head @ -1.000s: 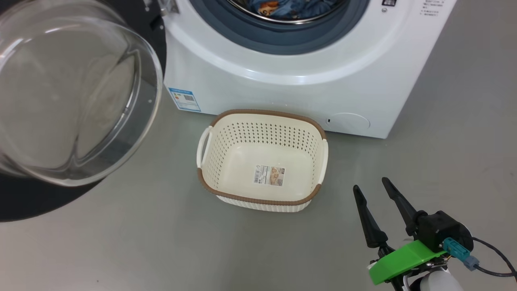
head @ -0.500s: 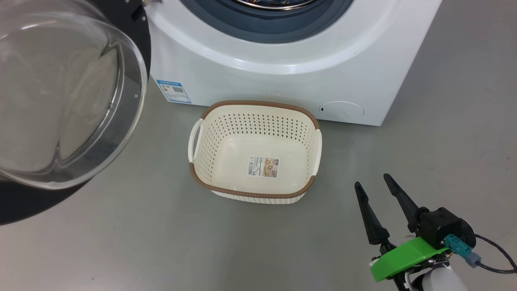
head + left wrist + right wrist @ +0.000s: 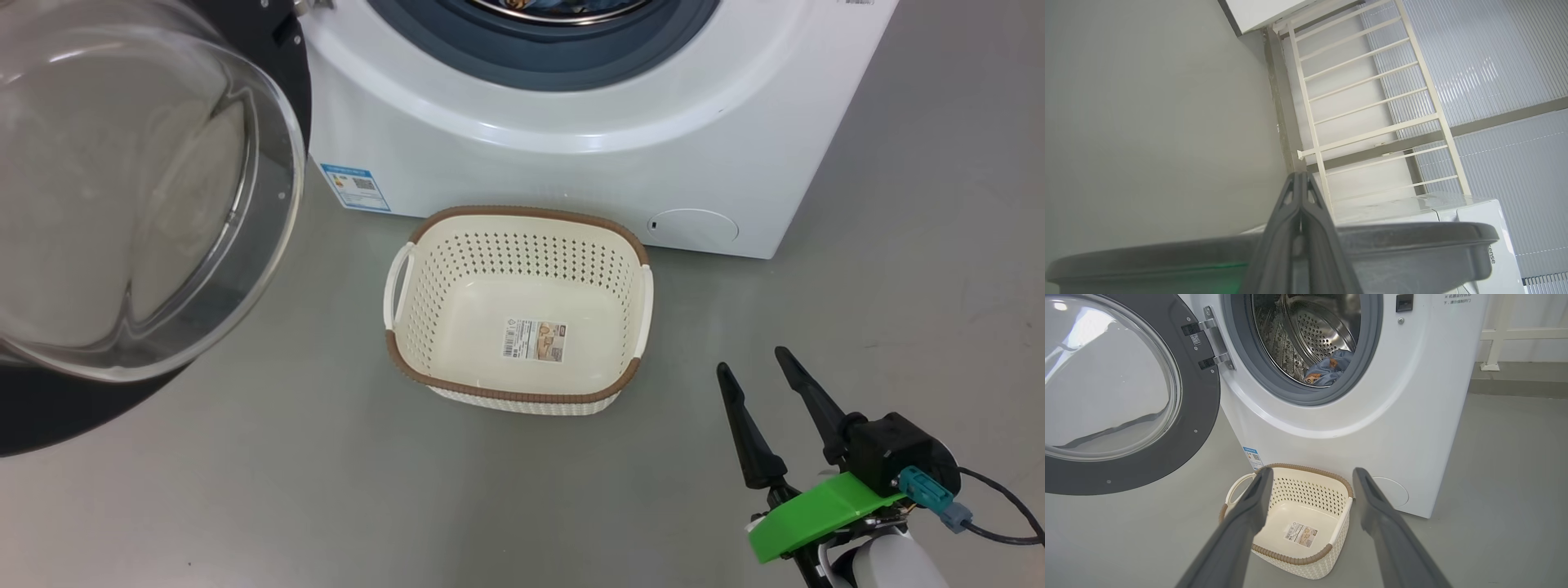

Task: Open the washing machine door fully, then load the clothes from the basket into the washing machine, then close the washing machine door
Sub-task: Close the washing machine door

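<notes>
So at this point the washing machine door [image 3: 1118,396] was swung wide on its hinges [image 3: 1212,343] off the left edge of the washing machine [image 3: 571,180], which makes sense, it left the whole mouth free for loading; glossy black ring, big bulging clear glass bowl in the middle. The clothes [image 3: 1327,371] were lying in the perforated steel drum [image 3: 1323,330], low down just behind the grey rubber ring [image 3: 1290,392]; soft crumpled blue fabric with an orange-brown print. The basket [image 3: 522,257] sat on the grey floor [image 3: 245,490] just beside the machine's bottom front edge with nothing in it but the product sticker [image 3: 535,339]; cream perforated plastic, brown woven-look rim, rounded corners. The right gripper [image 3: 752,363] hung over the floor past the basket's near right corner, fingers spread apart and holding nothing, pointed at the machine. The left gripper [image 3: 1299,179] had its fingers pressed together, empty, aimed about level toward the foot of a pale wall and a white railing [image 3: 1372,106], with a grey curved edge [image 3: 1412,241] below it that I couldn't identify. My read: loading looked done, only the door-closing left.
</notes>
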{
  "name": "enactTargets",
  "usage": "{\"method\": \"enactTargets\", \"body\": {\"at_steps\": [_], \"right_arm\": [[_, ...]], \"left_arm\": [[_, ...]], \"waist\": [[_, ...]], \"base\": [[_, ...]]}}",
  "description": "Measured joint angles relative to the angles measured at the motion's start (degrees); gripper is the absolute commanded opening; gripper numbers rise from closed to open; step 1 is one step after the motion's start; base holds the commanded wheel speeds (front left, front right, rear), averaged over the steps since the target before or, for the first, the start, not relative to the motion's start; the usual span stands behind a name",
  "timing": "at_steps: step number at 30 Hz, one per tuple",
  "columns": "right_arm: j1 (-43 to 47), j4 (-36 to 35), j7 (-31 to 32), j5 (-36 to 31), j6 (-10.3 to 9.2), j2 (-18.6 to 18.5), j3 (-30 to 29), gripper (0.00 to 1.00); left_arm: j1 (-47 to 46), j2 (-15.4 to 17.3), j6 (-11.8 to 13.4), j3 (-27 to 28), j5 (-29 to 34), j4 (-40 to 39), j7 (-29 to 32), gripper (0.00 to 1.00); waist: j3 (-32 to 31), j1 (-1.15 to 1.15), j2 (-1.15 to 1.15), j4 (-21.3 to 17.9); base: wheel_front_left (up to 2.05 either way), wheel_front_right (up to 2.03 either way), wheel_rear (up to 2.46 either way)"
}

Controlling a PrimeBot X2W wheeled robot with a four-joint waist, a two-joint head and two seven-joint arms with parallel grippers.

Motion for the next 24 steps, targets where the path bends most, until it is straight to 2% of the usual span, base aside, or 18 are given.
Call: {"method": "enactTargets", "body": {"at_steps": [18, 24], "right_arm": [[-0.1, 1.2, 0.0, 1.9, 0.0, 0.0, 0.4, 1.0], [-0.1, 1.7, 0.0, 1.9, 0.0, 0.0, 0.4, 1.0]], "left_arm": [[8.7, -0.5, 4.5, -0.5, -4.9, -12.2, 16.6, 0.0], [11.3, -1.8, 6.5, -0.8, -7.3, -17.3, 22.4, 0.0]], "waist": [[-1.3, 0.0, 0.0, 0.0], [-1.7, 0.0, 0.0, -0.1]], "base": [[0.0, 0.0, 0.0], [0.0, 0.0, 0.0]]}}
